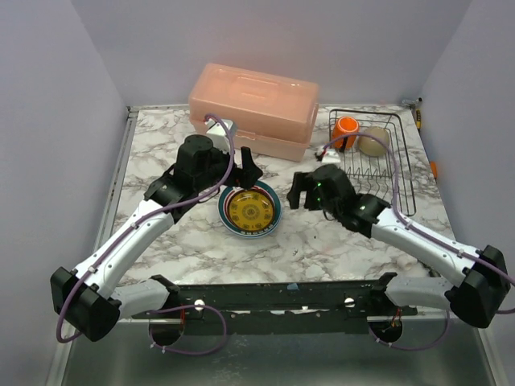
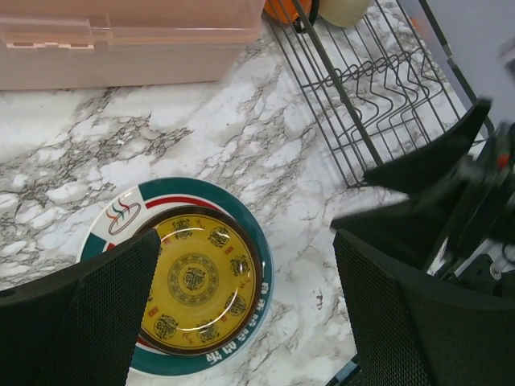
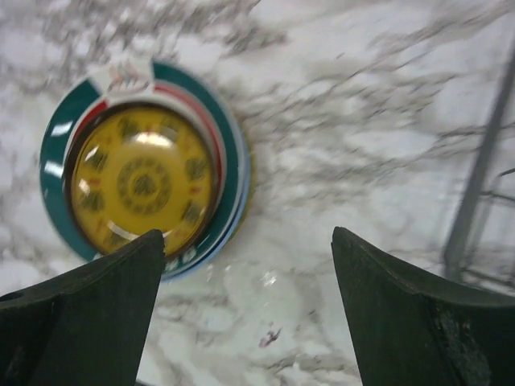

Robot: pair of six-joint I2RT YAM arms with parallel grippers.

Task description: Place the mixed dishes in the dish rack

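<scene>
A stack of plates lies mid-table: a yellow patterned plate on a white plate with a teal rim, and a pale blue edge under them. The black wire dish rack stands at the back right and holds an orange mug and a cream bowl. My left gripper is open and empty just behind the stack. My right gripper is open and empty just right of the stack. The stack sits left of the right gripper's fingers.
A big pink plastic box stands at the back, behind the left gripper. The rack's near wires lie close to the right gripper, and one shows in the right wrist view. Marble tabletop lies in front of the stack.
</scene>
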